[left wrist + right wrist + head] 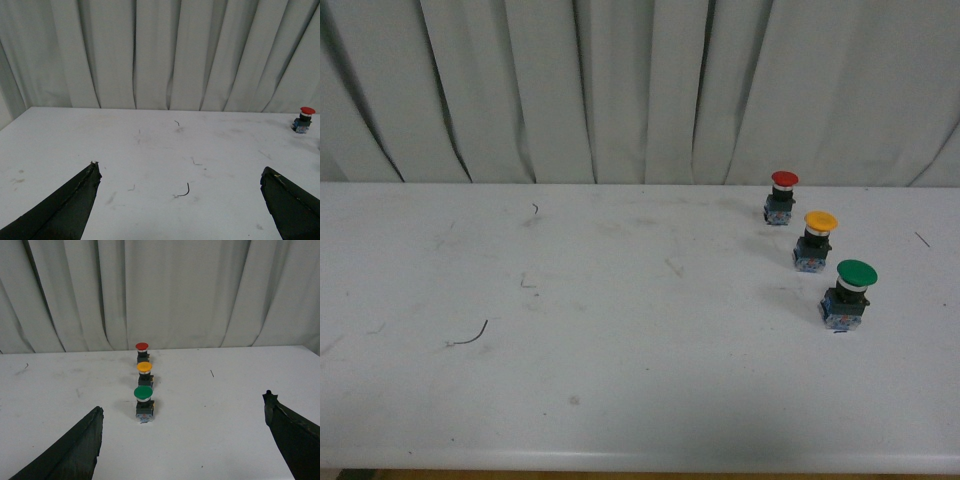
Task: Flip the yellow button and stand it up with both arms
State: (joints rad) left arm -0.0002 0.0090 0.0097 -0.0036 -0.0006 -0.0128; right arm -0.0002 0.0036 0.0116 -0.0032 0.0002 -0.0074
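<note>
The yellow button [816, 240] stands upright, cap up, on the white table at the right, between a red-capped switch [781, 196] and a green-capped switch [848, 294]. In the right wrist view the yellow button [144, 372] is the middle one of the row, well ahead of my right gripper [184, 412], which is open with nothing between its black fingers. My left gripper [180, 172] is open too, over bare table; only the red-capped switch [303, 119] shows in its view. Neither arm appears in the front view.
The white table [620, 350] runs to a pale pleated curtain [620, 90] behind it. A short dark curved wire scrap [470, 338] lies left of centre, seen also as a wire scrap [184, 191] between the left fingers. The table's front edge is near the bottom of the front view.
</note>
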